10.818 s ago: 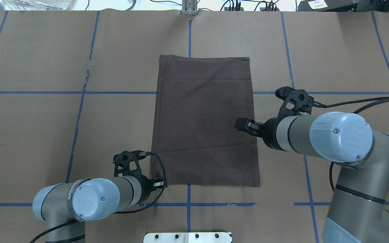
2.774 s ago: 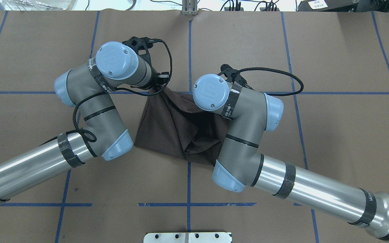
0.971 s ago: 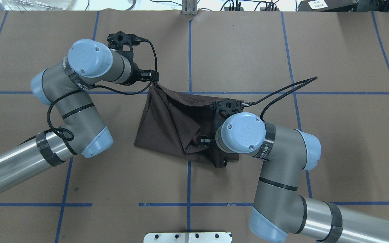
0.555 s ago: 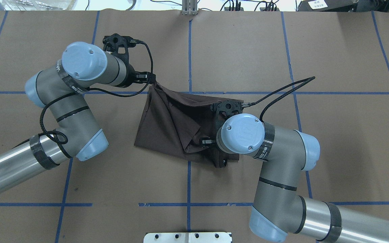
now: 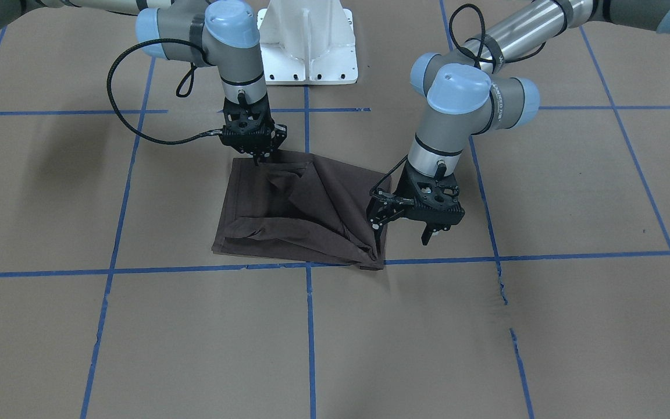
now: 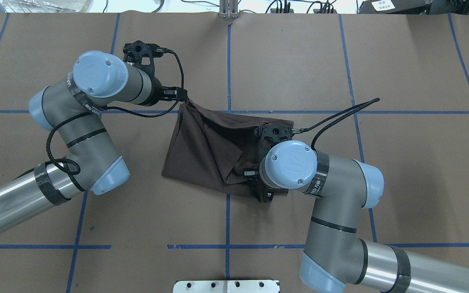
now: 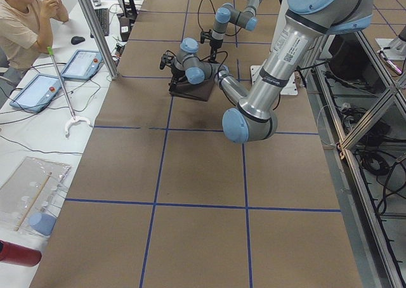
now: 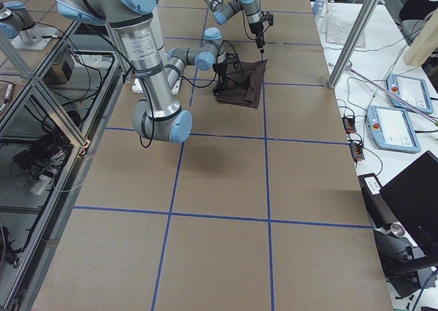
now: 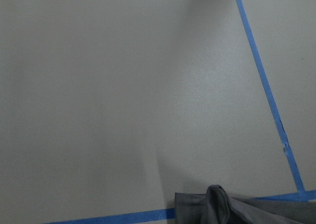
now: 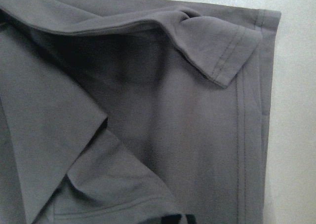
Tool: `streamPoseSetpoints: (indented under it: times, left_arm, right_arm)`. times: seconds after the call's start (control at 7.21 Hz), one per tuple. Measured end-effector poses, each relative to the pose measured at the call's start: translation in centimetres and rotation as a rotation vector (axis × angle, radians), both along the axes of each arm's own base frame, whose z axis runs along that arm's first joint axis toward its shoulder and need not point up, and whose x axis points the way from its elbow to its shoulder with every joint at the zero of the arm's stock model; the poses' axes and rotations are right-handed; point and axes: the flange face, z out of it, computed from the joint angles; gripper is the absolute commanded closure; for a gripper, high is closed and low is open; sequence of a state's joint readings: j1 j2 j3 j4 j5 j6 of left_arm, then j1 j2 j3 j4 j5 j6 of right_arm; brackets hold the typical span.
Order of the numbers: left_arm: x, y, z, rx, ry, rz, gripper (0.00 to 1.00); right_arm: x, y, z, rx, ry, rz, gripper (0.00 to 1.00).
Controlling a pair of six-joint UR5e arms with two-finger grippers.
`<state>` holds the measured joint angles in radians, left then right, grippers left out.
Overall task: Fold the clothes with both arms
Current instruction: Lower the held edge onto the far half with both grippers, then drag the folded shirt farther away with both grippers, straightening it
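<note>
Left tool point(image 6: 184, 96) hovers open near the rumpled brown T-shirt's point(image 6: 202, 150) far corner (right tool hidden beneath its wrist)

The dark brown T-shirt point(image 5: 300, 215) lies near the middle of the table, a bit toward the robot's side. It is folded over on itself, but not neatly. Big soft wrinkles and loose flaps run across it. One flap lies bent over on top, with a stitched hem showing point(image 10: 224, 61). One corner, on the side far from the robot, is drawn out into a point point(image 6: 185, 103). The rest rests flat, with a straight edge along the side near the robot point(image 6: 202, 185). The cloth looks thin and soft.
</note>
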<state>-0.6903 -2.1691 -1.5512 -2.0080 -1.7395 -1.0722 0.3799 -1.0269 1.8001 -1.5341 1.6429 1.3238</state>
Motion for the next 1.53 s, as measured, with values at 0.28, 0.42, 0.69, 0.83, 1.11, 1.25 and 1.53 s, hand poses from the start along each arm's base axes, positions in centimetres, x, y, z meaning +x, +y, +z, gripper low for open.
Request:
streamPoseSetpoints:
  times: [0.28,0.42,0.69,0.83,1.11,1.25,1.53]
  left_arm:
    - [-0.1,0.1,-0.3,0.003,0.005,-0.001,0.00]
    - [-0.2,0.2,-0.4,0.002,0.009,-0.003,0.00]
    - [-0.3,0.2,-0.7,-0.006,0.018,-0.010,0.00]
    - [-0.4,0.3,-0.7,-0.007,0.020,-0.011,0.00]
    - [-0.5,0.4,-0.6,-0.008,0.021,-0.011,0.00]
    - [-0.5,0.5,-0.6,-0.008,0.021,-0.011,0.00]
    - [-0.3,0.6,-0.6,-0.015,0.024,-0.013,0.00]
  right_arm:
    - [1.1,-1.8,0.0,-0.018,-0.003,0.049,1.00]
    - [2.4,-3.7,0.1,-0.017,0.000,0.079,1.00]
    - [4.1,-7.4,1.3,-0.026,0.029,0.134,1.00]
    - [4.4,-8.9,2.5,-0.035,0.052,0.153,1.00]
    - [3.7,-11.1,5.2,-0.042,0.076,0.173,0.18]
    - [3.4,-11.9,6.3,-0.038,0.074,0.180,0.00]
    - [4.1,-13.5,6.0,-0.021,0.058,0.183,0.00]
